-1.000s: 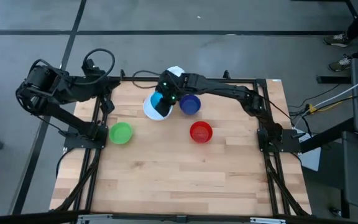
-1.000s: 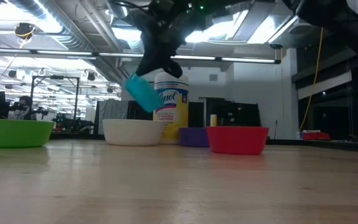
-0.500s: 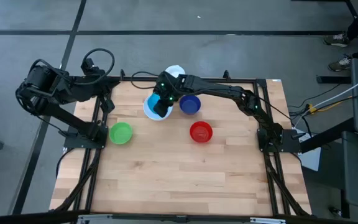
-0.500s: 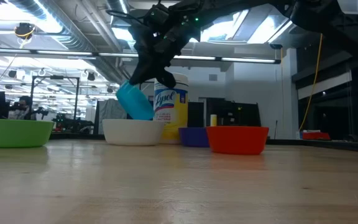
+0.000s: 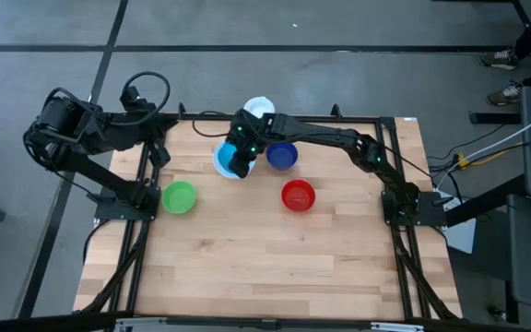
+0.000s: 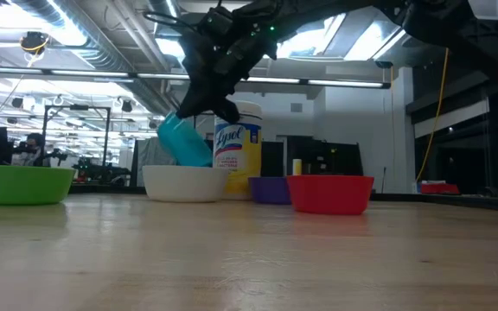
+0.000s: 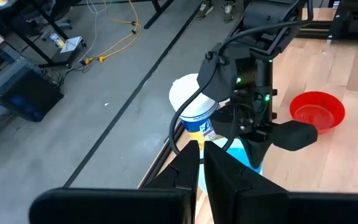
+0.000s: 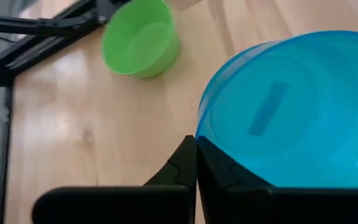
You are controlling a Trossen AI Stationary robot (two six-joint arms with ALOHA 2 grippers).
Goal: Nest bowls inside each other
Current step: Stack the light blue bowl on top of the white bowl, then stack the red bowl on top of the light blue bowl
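Observation:
My right gripper (image 6: 207, 111) is shut on the teal bowl (image 6: 183, 142), which is tipped steeply over the white bowl (image 6: 184, 183) at the table's far middle. In the high view the teal bowl (image 5: 223, 153) covers most of the white bowl (image 5: 218, 168). The dark blue bowl (image 5: 283, 155) stands just right of them, the red bowl (image 5: 298, 195) nearer, and the green bowl (image 5: 179, 196) at the left. Each rests on its base. My left gripper (image 7: 201, 163) is shut, raised at the table's far left edge, and holds nothing. My right gripper pinches the teal bowl's rim (image 8: 204, 144) between its two fingers, which slant down from the table's right. The bowl hangs tilted below the fingers, its open inside (image 8: 272, 109) turned toward the wrist camera. Its lower edge (image 6: 199, 162) dips behind the white bowl's rim; whether they touch I cannot tell.
A white-lidded tub with a yellow label (image 6: 239, 147) stands just behind the white bowl, close to my right arm. The near half of the wooden table (image 5: 265, 267) is bare. Dark frame rails (image 5: 136, 240) run along both sides.
My right gripper has come down and a little toward the table's left with the teal bowl. The bowl has sunk from above the white bowl until its lower edge dips inside the white bowl's rim, still tilted.

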